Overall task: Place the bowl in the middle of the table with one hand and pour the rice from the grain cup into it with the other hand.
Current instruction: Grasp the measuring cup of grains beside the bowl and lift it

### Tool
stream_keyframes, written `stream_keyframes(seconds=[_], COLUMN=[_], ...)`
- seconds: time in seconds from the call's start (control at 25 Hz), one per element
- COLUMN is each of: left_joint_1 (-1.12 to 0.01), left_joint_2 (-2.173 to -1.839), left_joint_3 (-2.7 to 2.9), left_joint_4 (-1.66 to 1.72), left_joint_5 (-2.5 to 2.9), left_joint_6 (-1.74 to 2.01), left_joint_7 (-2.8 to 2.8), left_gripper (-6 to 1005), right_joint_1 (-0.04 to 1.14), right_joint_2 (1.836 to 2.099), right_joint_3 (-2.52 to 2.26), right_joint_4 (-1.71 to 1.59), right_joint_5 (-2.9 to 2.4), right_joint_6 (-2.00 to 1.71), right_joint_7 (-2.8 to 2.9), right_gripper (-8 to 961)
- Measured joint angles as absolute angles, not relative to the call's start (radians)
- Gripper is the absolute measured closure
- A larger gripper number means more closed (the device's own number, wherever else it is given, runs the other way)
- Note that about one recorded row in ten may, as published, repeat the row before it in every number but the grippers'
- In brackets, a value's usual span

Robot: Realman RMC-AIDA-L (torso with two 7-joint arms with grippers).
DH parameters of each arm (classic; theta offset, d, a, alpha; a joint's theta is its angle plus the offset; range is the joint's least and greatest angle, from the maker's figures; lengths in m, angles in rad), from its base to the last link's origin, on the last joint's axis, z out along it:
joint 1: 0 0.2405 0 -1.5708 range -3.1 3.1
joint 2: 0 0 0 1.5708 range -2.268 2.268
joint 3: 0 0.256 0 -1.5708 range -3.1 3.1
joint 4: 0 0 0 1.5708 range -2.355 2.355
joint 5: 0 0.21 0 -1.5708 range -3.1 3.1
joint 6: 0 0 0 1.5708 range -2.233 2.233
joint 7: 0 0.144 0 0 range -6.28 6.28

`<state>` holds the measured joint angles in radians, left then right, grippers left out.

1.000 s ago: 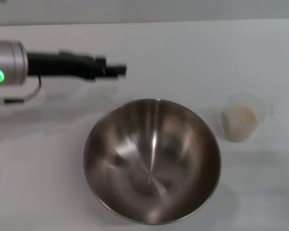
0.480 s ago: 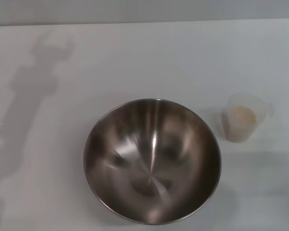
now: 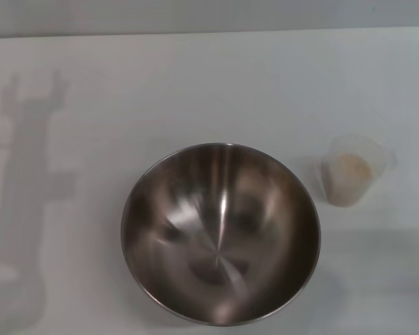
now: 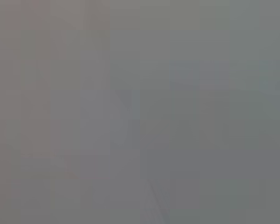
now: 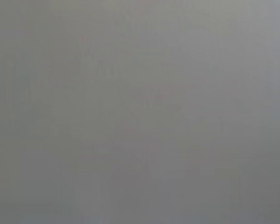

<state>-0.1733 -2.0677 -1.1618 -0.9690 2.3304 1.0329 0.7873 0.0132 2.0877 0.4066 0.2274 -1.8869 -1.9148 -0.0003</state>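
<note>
Neither claw shows up here, though the left stands open, and there's no telling how the right one's fingers stand; just an arm's shadow (image 3: 28, 174) on the left of the table (image 3: 195, 77). The bowl (image 3: 221, 234) sits upright mid-table, near edge. The cup (image 3: 351, 171) stands apart on its right, rice (image 3: 349, 167) inside.

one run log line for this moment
bowl: mid-table, empty | grain cup: upright right of bowl, apart, rice inside | left hand: not in view | right hand: not in view
</note>
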Motion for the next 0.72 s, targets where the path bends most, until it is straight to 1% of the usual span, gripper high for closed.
stream_keyframes(seconds=[0.08, 0.12, 0.2, 0.28, 0.32, 0.56, 0.72], left_joint_1=[-0.186, -0.227, -0.259, -0.259, -0.281, -0.289, -0.287], left_joint_2=[-2.068, -2.066, -2.065, -2.065, -2.066, -2.07, -2.072], left_joint_3=[-1.161, -1.162, -1.163, -1.163, -1.163, -1.159, -1.158], left_joint_4=[-0.903, -0.716, -0.578, -0.578, -0.453, -0.369, -0.357], left_joint_5=[2.352, 2.373, 2.376, 2.376, 2.377, 2.372, 2.371], left_joint_6=[1.082, 1.186, 1.24, 1.24, 1.283, 1.281, 1.281], left_joint_7=[0.706, 0.463, 0.33, 0.33, 0.213, 0.171, 0.166], left_gripper=[182, 173, 173, 173, 173, 173, 173], right_joint_1=[0.006, 0.002, -0.008, -0.022, -0.03, -0.049, -0.007], right_joint_2=[2.088, 2.088, 2.088, 2.088, 2.088, 2.089, 2.087], right_joint_3=[0.398, 0.39, 0.372, 0.358, 0.347, 0.301, 0.301], right_joint_4=[0.224, 0.22, 0.214, 0.212, 0.212, 0.212, 0.214], right_joint_5=[-1.89, -1.89, -1.89, -1.89, -1.89, -1.889, -1.891], right_joint_6=[-1.913, -1.912, -1.905, -1.888, -1.876, -1.725, -1.572], right_joint_7=[-0.001, -0.001, -0.002, -0.002, -0.002, -0.002, 0.003], right_gripper=[126, 127, 127, 127, 127, 126, 126])
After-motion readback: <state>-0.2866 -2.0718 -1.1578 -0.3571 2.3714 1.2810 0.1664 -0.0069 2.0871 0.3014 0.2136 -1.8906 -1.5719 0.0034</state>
